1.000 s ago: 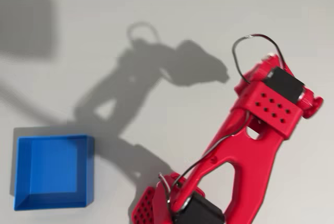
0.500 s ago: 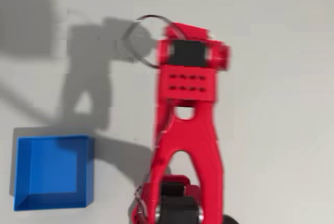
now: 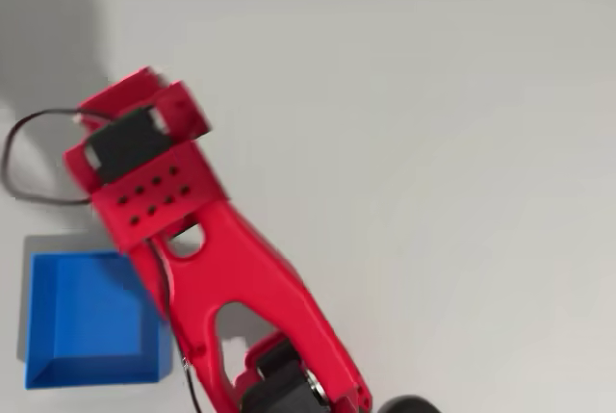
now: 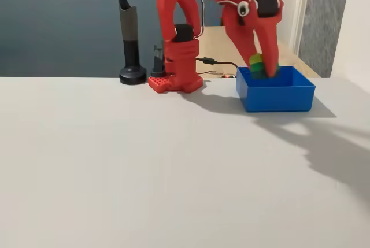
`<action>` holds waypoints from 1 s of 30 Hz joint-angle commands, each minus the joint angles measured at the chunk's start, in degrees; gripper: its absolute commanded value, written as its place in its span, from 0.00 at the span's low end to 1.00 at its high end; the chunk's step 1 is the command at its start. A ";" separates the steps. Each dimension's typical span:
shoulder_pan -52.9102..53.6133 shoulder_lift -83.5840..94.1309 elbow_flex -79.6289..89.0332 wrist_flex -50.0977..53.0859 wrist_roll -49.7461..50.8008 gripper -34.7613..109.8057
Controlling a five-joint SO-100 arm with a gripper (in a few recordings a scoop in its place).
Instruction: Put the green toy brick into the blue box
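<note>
One risk only. Bare bench (image 4: 144, 173) lower in the fixed view; farther back, right of centre, fingers (image 4: 261, 62) clamped on brick (image 4: 258, 63), low over box (image 4: 276, 93). Opened off-centre, could clip the wall and bounce out.

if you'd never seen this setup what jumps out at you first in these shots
The bright red arm stands out against the pale grey table; in the fixed view it rises from its base at the back and bends down toward the right. There its gripper holds the green toy brick just above the rim of the blue box. In the overhead view the arm reaches diagonally to the upper left, covering the box's right edge.
</note>
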 commanded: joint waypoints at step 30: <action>-37.18 4.39 9.05 14.94 3.43 0.24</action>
